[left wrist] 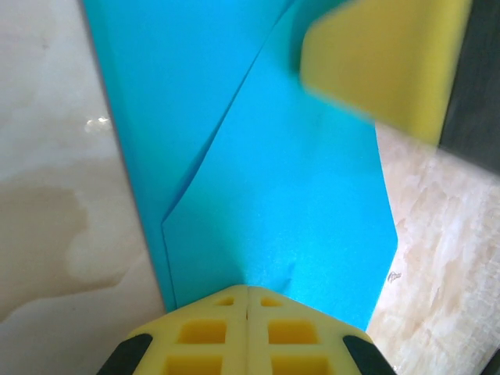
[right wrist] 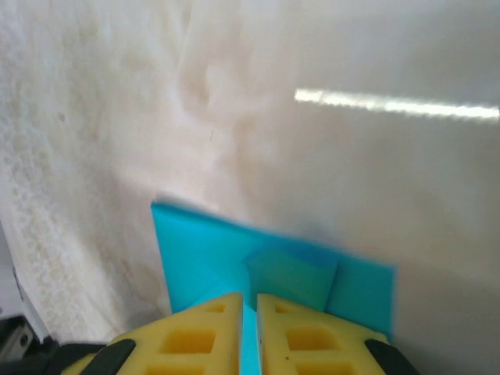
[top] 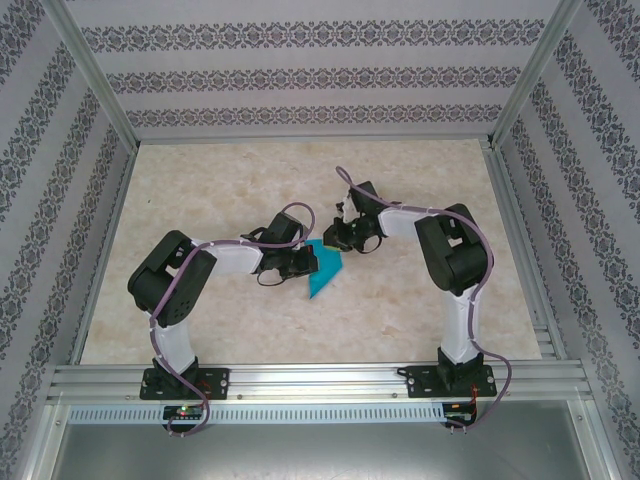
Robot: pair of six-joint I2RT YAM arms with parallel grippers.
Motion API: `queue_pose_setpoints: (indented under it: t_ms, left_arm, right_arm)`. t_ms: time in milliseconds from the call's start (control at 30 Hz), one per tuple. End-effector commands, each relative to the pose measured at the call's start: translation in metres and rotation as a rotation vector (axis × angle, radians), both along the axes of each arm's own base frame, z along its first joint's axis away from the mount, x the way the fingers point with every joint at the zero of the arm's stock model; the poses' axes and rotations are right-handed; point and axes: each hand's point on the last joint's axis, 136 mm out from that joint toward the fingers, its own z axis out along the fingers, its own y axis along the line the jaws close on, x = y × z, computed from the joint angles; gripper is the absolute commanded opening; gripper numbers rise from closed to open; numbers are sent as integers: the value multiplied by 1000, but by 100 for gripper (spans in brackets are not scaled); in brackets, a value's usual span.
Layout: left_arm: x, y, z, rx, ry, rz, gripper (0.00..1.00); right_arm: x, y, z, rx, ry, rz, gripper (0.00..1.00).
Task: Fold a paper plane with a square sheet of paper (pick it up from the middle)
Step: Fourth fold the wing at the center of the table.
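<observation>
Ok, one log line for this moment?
phase: mid-fold | left claw: shut on blue sheet | right claw: part open at same sheet | sheet: creased, partly folded

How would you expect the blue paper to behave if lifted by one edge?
Probably floppy: the paper is thin, with only creases stiffening it. Likely light, so a push may slide it. It could crumple where the left gripper pinches it.

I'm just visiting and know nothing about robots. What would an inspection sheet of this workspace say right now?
Surface: pale marbled tabletop.
Job's things: cyan paper, creased and partly folded, mid-table.
Clutter: nothing seen.
Grippers: left gripper shut on the paper's edge; right gripper part open at it.
Cables: purple cables, looped, off the paper.
Surroundings: patterned wall panels, aluminium frame.
</observation>
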Motion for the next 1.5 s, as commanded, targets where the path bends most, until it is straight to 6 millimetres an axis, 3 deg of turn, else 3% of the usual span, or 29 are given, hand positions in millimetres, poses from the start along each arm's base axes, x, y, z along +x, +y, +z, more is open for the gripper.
queue_pose_setpoints:
  t_ms: [0, 67, 200, 333, 400, 600, 800, 967, 1167, 1467]
  left_arm:
    - [-42, 40, -48, 193, 166, 21, 3]
    - [-42, 38, -47, 189, 162, 18, 4]
    - [-39, 36, -43, 181, 143, 8, 3]
    - [-32, 31, -37, 164, 110, -4, 4]
    - [-30, 28, -33, 146, 94, -13, 4]
    - [-24, 23, -20, 128, 22, -67, 5]
    - [-21, 17, -8, 95, -53, -134, 5]
    - [-22, 10, 3, 39, -65, -140, 8]
    - [-29, 3, 38, -61, -61, -115, 18]
    - [-55, 32, 39, -33, -26, -3, 31]
  right_arm:
    - [47, -34, -10, -100, -88, -107, 14]
    - [55, -37, -5, -105, -100, -116, 14]
    - [61, -33, 25, -73, -152, -104, 14]
    - [46, -28, 57, -29, -201, -88, 15]
    - [31, -22, 60, -18, -197, -68, 15]
    - [-20, 6, 41, 1, -127, -13, 13]
    - [-45, 18, 16, -3, -64, 11, 10]
    - [-52, 17, -2, -30, -29, 12, 10]
    - [-55, 10, -20, -79, -2, -3, 10]
    - [-55, 4, -31, -121, 4, -19, 10]
